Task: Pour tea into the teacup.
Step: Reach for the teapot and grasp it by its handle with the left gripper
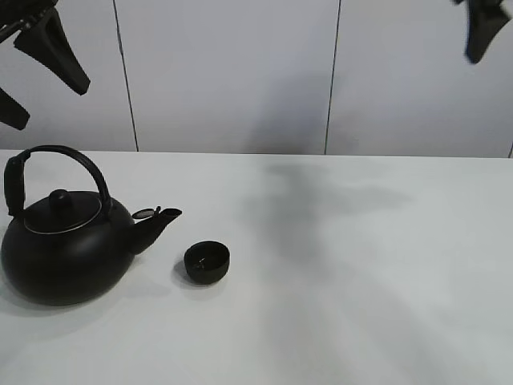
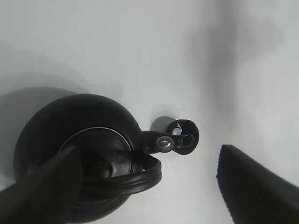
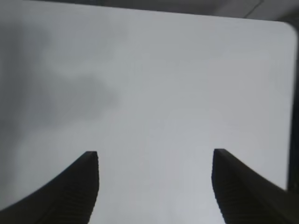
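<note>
The small black teacup (image 1: 207, 262) stands on the white table (image 1: 361, 281), just right of the spout of a big round black kettle (image 1: 68, 249) with an arched handle. No tea stream shows. My left gripper (image 1: 48, 100) hangs open and empty high above the kettle. In the left wrist view it (image 2: 148, 156) looks straight down on the kettle (image 2: 79, 135), with the teacup (image 2: 187, 135) partly behind the spout flap. My right gripper (image 1: 479, 48) is high at the upper right. In the right wrist view it (image 3: 154, 156) is open and empty over bare table.
A pale panelled wall (image 1: 232, 72) stands behind the table. The table's far edge and rounded corner (image 3: 285, 32) show in the right wrist view. The kettle's spout flap (image 1: 148, 213) is raised.
</note>
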You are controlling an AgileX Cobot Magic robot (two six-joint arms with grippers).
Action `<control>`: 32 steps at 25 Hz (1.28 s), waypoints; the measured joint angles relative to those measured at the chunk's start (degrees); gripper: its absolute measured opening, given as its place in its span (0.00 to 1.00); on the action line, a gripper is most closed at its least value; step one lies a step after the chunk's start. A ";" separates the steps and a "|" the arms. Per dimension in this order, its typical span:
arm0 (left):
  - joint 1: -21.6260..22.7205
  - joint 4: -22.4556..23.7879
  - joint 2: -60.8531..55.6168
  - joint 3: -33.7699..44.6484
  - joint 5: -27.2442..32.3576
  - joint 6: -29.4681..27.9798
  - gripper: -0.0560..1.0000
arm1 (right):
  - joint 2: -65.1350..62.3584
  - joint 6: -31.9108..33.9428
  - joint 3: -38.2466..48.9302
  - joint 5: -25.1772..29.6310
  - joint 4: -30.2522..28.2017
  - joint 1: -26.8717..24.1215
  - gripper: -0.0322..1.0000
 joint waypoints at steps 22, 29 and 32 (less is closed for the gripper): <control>0.00 0.00 0.00 0.00 0.00 0.00 0.60 | -63.89 -8.33 11.50 9.70 9.89 -15.53 0.49; 0.00 0.00 0.00 0.00 0.00 0.00 0.60 | -83.94 -8.51 37.39 4.39 11.22 -15.53 0.49; 0.00 0.04 0.00 0.00 0.00 0.00 0.60 | -90.17 -8.51 49.27 2.48 11.33 -15.53 0.49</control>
